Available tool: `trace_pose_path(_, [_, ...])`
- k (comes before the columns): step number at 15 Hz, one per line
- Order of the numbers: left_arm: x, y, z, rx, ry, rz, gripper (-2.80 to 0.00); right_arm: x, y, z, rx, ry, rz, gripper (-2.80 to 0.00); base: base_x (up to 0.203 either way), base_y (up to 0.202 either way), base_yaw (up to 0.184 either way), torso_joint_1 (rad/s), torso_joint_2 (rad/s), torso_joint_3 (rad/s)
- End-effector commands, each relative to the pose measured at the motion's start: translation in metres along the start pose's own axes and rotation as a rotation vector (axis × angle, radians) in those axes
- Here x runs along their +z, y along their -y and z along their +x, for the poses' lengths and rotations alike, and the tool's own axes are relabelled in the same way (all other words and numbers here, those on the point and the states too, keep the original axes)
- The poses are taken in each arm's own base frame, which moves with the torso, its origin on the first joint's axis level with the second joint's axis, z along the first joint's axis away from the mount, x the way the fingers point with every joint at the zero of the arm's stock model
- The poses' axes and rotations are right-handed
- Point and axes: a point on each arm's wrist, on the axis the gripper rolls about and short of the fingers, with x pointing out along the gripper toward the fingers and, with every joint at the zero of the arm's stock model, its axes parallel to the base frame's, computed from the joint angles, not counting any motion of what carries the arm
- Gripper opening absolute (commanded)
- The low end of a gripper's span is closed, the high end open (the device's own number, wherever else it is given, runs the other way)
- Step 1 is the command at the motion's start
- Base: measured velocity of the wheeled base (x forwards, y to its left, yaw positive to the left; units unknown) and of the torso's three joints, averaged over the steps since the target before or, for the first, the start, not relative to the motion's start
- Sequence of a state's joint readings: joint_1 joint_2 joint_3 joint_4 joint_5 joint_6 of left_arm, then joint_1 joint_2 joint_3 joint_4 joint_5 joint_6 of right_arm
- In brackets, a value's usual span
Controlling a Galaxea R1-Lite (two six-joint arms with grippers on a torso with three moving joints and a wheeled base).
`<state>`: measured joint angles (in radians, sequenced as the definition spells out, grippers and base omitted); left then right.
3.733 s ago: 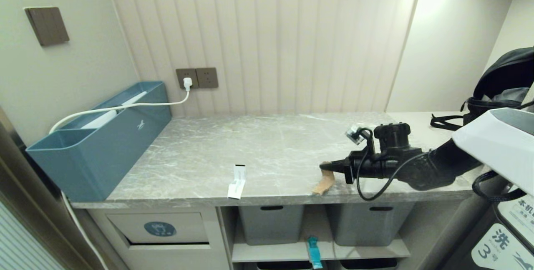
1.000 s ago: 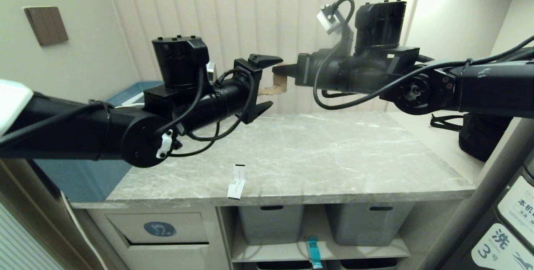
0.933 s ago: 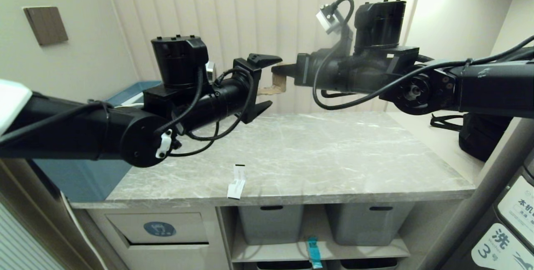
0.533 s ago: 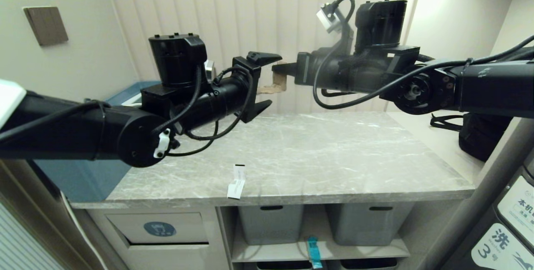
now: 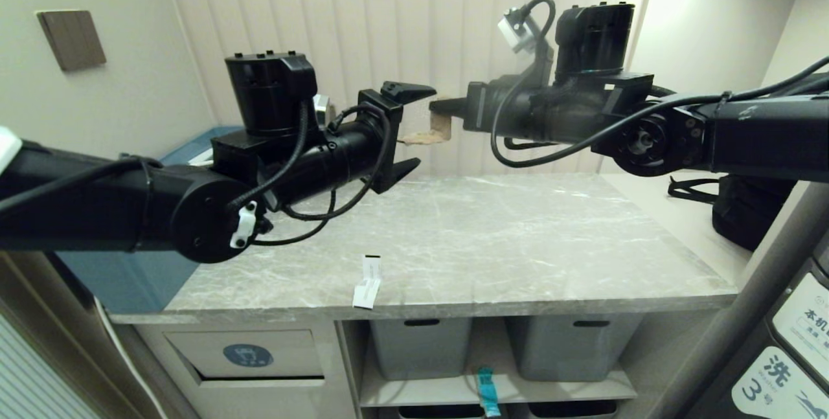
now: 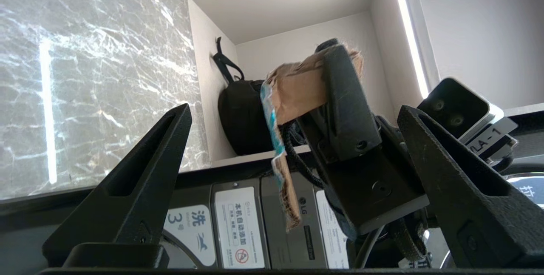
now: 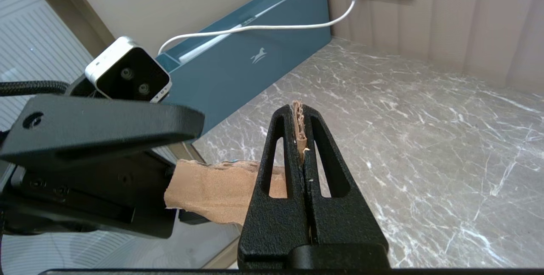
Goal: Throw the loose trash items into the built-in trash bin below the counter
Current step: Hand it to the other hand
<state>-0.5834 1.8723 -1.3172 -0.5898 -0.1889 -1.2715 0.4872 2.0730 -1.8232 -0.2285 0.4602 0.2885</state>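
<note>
A long teal-blue box (image 5: pixel 139 276) stands beside the wall, a white cable (image 7: pixel 255 28) plugged in behind it; grey baskets (image 5: pixel 421 348) fill the shelf, a black bag (image 5: pixel 745 212) opposite.

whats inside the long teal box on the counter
A white cable runs into the teal box, and a pale white item lies inside along it. The box walls hide whatever sits lower down.

- The left arm is extended from 9 o'clock toward the centre, held level and raised.
- The left end effector (image 5: pixel 405 131) is spread wide, one finger above the other.
- The right arm is extended from 3 o'clock, facing it.
- The right end effector (image 5: pixel 435 107) is clamped tight, its tip just short of the left's gap.
</note>
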Motion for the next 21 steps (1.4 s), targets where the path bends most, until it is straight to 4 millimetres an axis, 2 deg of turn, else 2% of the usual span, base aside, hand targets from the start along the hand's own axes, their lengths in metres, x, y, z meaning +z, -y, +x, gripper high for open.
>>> trace_pose_path(1, [0.000, 0.001, -0.002, -0.004, 0.000, -0.007, 0.00, -0.001, 0.001, 0.001, 0.002, -0.002, 0.002, -2.80, 0.000, 0.000, 0.000, 0.000, 0.00, 0.000])
trace_pose_path(2, [-0.001, 0.001, -0.002, -0.002, 0.000, -0.008, 0.00, -0.002, 0.002, 0.002, 0.000, -0.005, 0.004, -2.80, 0.000, 0.000, 0.000, 0.000, 0.00, 0.000])
trace_pose_path(3, [-0.002, 0.000, -0.002, 0.001, -0.004, -0.008, -2.80, -0.002, 0.003, 0.001, -0.003, -0.002, 0.002, -2.80, 0.000, 0.000, 0.000, 0.000, 0.00, 0.000])
trace_pose_path(14, [-0.003, -0.003, 0.000, 0.005, -0.006, -0.011, -2.80, 0.001, 0.002, 0.001, 0.001, 0.007, -0.011, -2.80, 0.000, 0.000, 0.000, 0.000, 0.00, 0.000])
trace_pose_path(15, [-0.003, -0.003, 0.000, 0.006, -0.004, -0.011, -2.80, 0.001, 0.002, 0.000, 0.000, 0.004, -0.008, 0.00, 0.000, 0.000, 0.000, 0.000, 0.00, 0.000])
trace_pose_path(21, [-0.002, -0.006, -0.004, 0.042, 0.063, -0.005, -2.80, 0.007, -0.004, -0.010, -0.020, 0.019, -0.010, 0.00, 0.000, 0.000, 0.000, 0.000, 0.00, 0.000])
